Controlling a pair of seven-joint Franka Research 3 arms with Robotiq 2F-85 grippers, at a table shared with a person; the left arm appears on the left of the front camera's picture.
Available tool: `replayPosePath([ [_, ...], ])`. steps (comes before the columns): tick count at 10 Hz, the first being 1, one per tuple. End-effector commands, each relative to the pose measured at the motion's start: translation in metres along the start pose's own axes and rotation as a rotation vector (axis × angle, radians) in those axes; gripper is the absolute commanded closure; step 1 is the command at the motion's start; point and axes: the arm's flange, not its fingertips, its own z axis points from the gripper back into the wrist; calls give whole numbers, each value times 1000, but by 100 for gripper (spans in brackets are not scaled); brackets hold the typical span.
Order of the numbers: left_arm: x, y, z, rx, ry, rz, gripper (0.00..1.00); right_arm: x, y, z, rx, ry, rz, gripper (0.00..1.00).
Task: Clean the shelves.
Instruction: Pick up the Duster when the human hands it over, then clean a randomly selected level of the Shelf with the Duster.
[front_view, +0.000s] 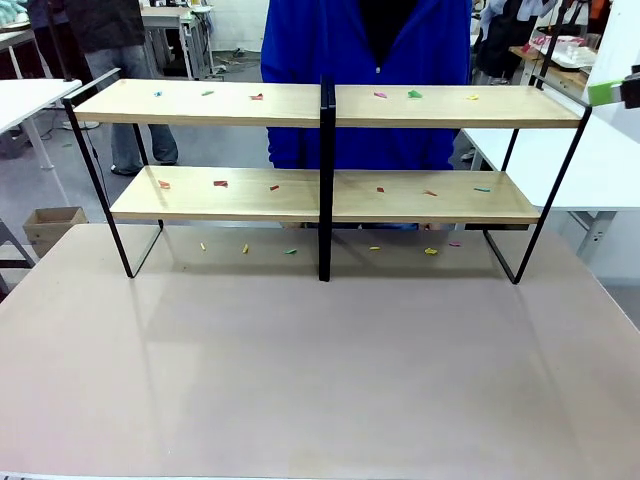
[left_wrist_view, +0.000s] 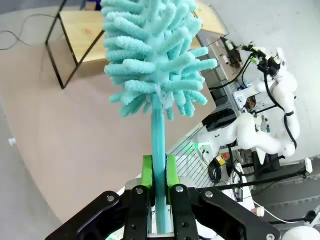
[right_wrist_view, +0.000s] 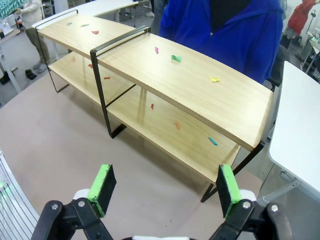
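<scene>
The shelves (front_view: 250, 104) stand across the far half of the table, two light-wood boards on a black frame with a central post. Small coloured paper scraps (front_view: 414, 94) lie on both boards and on the table beneath. In the left wrist view my left gripper (left_wrist_view: 159, 172) is shut on the handle of a teal fluffy duster (left_wrist_view: 150, 55), whose head points toward one end of the shelves (left_wrist_view: 82, 30). My right gripper (right_wrist_view: 165, 187) is open, hovering above the table short of the shelves (right_wrist_view: 200, 90) near their right end.
A person in a blue jacket (front_view: 365, 50) stands right behind the shelves. White tables (front_view: 610, 160) flank the right and left. A cardboard box (front_view: 52, 225) sits on the floor at left. The near table surface (front_view: 320, 380) is bare.
</scene>
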Motion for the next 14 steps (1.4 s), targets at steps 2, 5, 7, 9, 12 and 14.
replayPosePath([
  [2, 22, -17, -13, 9, 36, -51, 100, 0, 0, -1, -1, -1, 2, 0],
  [5, 22, -17, -13, 9, 36, -51, 100, 0, 0, -1, -1, -1, 2, 0],
  [7, 22, -17, -13, 9, 36, -51, 100, 0, 0, -1, -1, -1, 2, 0],
  [9, 22, -17, -13, 9, 36, -51, 100, 0, 0, -1, -1, -1, 2, 0],
  [12, 24, -64, -31, -109, 236, -227, 88, 0, 0, -1, -1, -1, 2, 0],
  [14, -13, -108, -37, -199, 396, -451, 88, 0, 0, -1, -1, -1, 2, 0],
])
